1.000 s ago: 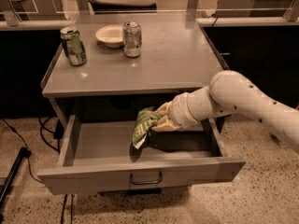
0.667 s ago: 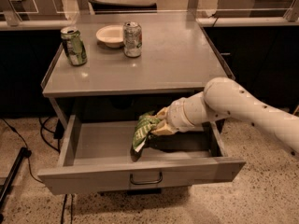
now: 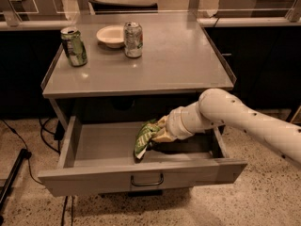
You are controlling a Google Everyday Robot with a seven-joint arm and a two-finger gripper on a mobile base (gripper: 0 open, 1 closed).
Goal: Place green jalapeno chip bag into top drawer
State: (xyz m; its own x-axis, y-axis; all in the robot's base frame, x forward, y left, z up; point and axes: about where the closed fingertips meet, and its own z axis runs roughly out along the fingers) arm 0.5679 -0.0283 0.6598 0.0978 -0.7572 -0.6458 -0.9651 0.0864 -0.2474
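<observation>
The top drawer (image 3: 108, 179) is pulled open below the grey table top, its dark bail handle (image 3: 147, 180) at the centre of the front panel. The green jalapeno chip bag (image 3: 143, 138) hangs upright inside the drawer, its lower end at or near the drawer floor. My gripper (image 3: 156, 133) reaches into the drawer from the right on a white arm (image 3: 225, 117) and is shut on the bag's right side.
On the table top (image 3: 155, 65) stand a green soda can (image 3: 74, 46) at the left, a white bowl (image 3: 111, 35) and a silver can (image 3: 133, 39) at the back. Cables (image 3: 19, 140) and a dark stand leg (image 3: 11, 180) lie on the floor at the left.
My gripper has moved the bag slightly down inside the drawer; the arm has dropped lower over the drawer's right side.
</observation>
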